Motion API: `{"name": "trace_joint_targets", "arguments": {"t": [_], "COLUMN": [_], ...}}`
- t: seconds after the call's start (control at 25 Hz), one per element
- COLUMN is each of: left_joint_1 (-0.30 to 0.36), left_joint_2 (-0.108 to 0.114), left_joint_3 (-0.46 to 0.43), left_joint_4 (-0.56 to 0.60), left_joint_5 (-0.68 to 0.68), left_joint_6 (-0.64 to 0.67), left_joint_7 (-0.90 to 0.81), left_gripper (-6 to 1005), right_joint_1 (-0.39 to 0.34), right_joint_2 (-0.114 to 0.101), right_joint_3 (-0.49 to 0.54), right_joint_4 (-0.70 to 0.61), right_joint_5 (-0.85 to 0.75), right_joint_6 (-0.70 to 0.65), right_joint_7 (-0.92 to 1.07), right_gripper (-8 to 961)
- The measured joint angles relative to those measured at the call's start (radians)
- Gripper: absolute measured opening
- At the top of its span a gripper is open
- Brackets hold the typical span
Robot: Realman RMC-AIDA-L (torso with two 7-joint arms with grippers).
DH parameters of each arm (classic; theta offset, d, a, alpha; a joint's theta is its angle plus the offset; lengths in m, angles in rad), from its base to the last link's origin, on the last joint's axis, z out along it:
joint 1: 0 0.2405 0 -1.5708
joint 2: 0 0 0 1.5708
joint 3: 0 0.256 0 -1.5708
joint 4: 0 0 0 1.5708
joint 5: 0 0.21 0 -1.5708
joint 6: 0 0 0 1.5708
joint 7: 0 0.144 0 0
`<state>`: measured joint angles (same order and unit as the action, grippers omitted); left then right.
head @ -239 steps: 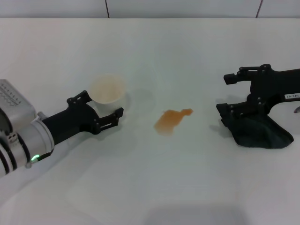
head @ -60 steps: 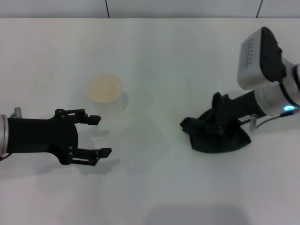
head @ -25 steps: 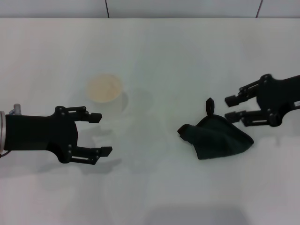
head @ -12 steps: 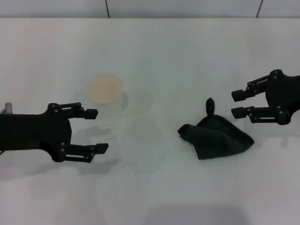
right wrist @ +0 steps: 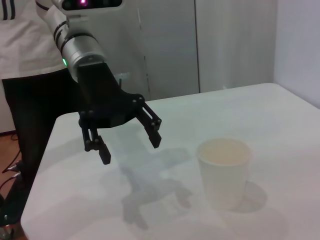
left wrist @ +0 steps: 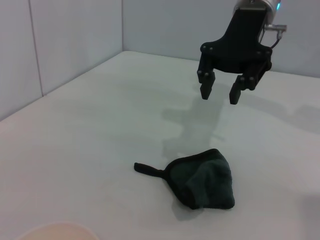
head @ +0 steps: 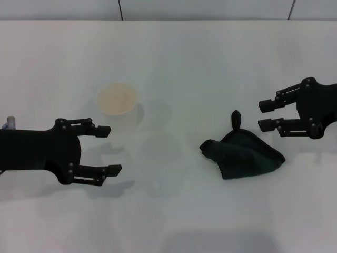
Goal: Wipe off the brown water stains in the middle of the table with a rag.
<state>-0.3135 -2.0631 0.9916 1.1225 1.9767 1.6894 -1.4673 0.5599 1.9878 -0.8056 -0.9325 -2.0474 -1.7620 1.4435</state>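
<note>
The rag [head: 243,154], a dark green lumpy cloth, lies loose on the white table [head: 174,63] right of the middle; it also shows in the left wrist view [left wrist: 200,179]. No brown stain shows anywhere on the tabletop. My right gripper [head: 268,115] is open and empty, above the table just right of the rag and apart from it; the left wrist view shows it too [left wrist: 220,92]. My left gripper [head: 109,149] is open and empty at the left, near the front; it shows in the right wrist view [right wrist: 129,142].
A white paper cup [head: 118,101] with a cream inside stands left of the middle, just behind my left gripper; the right wrist view shows it as well [right wrist: 223,171]. A person in a white shirt [right wrist: 22,45] stands beyond the table's left end.
The brown stain seen at the middle earlier is gone. My right gripper let go of the rag and drew back to the right. My left gripper left the cup and moved toward the front.
</note>
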Motion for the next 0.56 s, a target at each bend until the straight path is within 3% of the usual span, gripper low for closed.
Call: {"name": "trace_joint_targets", "arguments": {"t": [0.56], "left_joint_1": [-0.001], "left_joint_2": [-0.002], "left_joint_3": [0.001], "left_joint_4": [-0.001], "left_joint_5": [0.001], "left_joint_6": [-0.006], "left_joint_7": [-0.003], "left_gripper": [863], "right_joint_1": [0.0], "right_joint_2": [0.01], "right_joint_3": [0.0], "right_joint_4": [0.001], "right_joint_5": [0.0], "right_joint_6": [0.02], "right_joint_7": [-0.003], "right_gripper": [379]}}
